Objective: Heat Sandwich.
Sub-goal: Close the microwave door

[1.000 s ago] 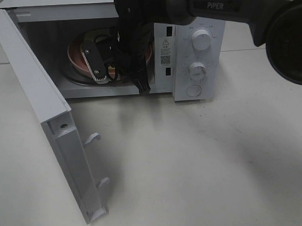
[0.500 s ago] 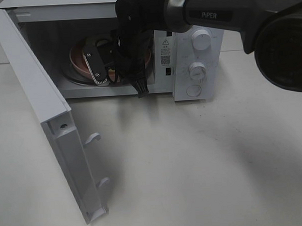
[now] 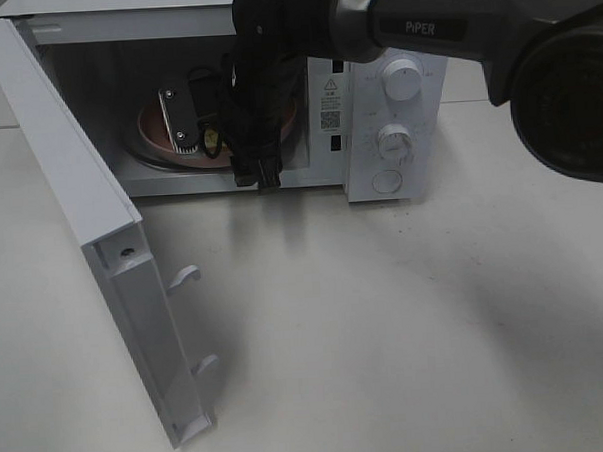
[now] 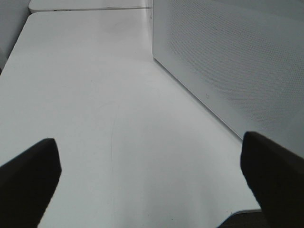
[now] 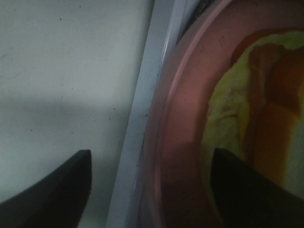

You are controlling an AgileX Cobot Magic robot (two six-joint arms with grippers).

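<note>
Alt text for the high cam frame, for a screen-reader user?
A black robot arm reaches from the upper right into an open white microwave, its tool at a pink plate inside. The microwave's door stands swung wide at left, on a pale table.
</note>
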